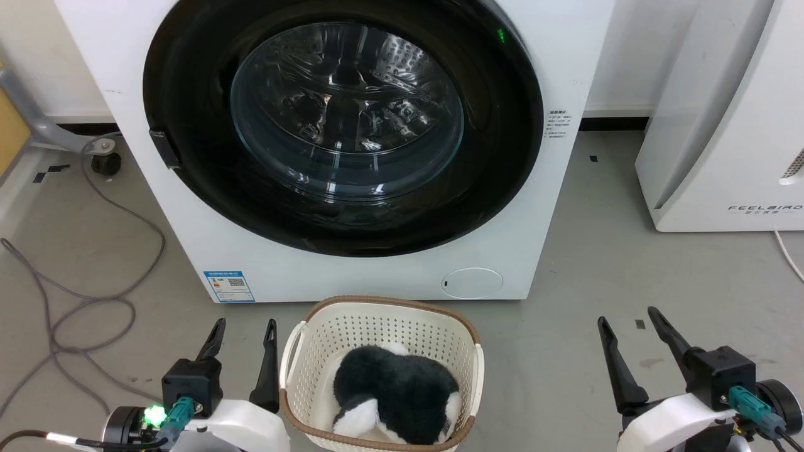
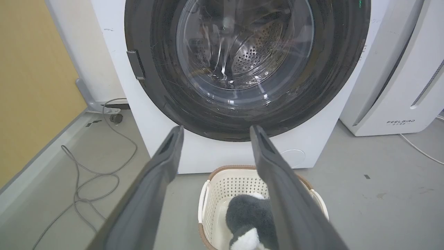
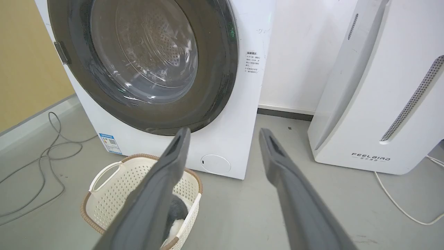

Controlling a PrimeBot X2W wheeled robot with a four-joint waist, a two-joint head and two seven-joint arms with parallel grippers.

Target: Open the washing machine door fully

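Washing machine door (image 1: 342,125), a round glossy black disc with clear glass centre, sits closed on the big white washing machine (image 1: 352,276) far ahead; our left gripper (image 1: 245,323) and right gripper (image 1: 628,314) hover well short of it, both spread wide, empty

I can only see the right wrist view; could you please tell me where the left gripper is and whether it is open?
Observer: The left gripper is open, low to the left of the basket, well short of the washing machine door.
Operator: Thanks. I can barely see into the basket; what is inside?
Observer: A black and white plush toy.
Operator: Is anything on the floor left of the washing machine?
Observer: A small black wheel stands there.
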